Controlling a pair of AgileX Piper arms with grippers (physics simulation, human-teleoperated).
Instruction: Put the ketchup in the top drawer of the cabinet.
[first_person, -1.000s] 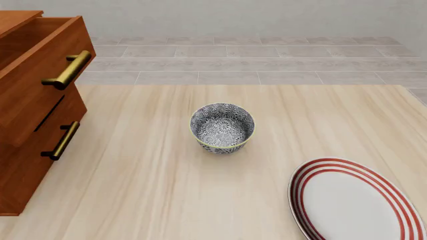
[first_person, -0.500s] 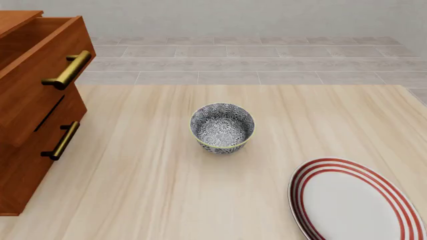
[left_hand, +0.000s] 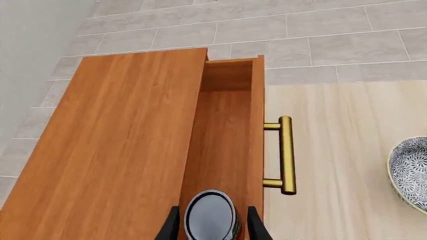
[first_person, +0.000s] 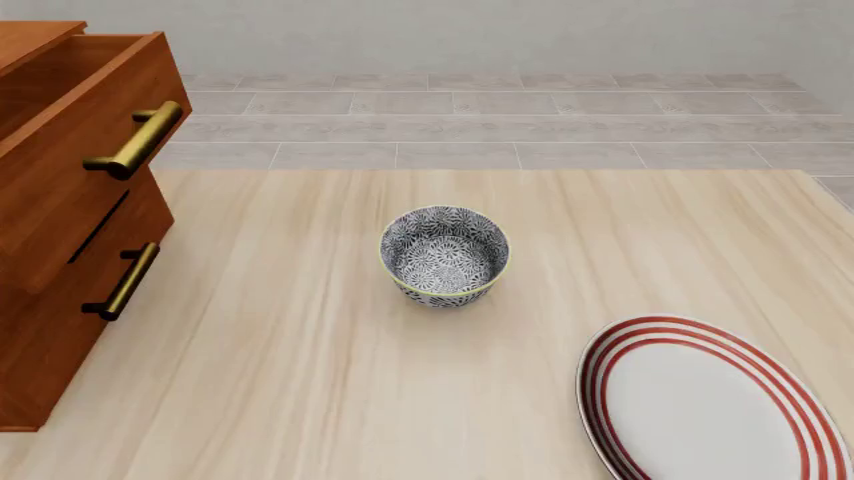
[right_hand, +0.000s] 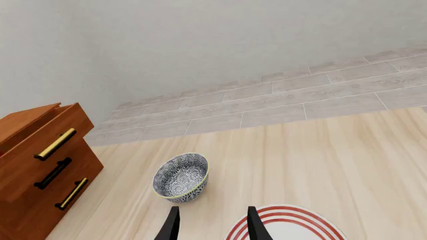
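In the left wrist view my left gripper (left_hand: 212, 231) is open around the ketchup (left_hand: 210, 216), of which only the dark grey round top shows between the fingers. The ketchup is in the open top drawer (left_hand: 225, 130) of the cabinet (left_hand: 127, 145), just behind the drawer front with its brass handle (left_hand: 285, 155). In the front view the top drawer (first_person: 80, 150) stands pulled out at the left; neither gripper nor the ketchup shows there. My right gripper (right_hand: 211, 227) is open and empty, high above the table.
A blue-white patterned bowl (first_person: 445, 255) stands mid-table, also in the right wrist view (right_hand: 181, 177). A red-striped white plate (first_person: 707, 400) lies at the front right, under my right gripper (right_hand: 313, 221). The lower drawer (first_person: 67, 300) is closed.
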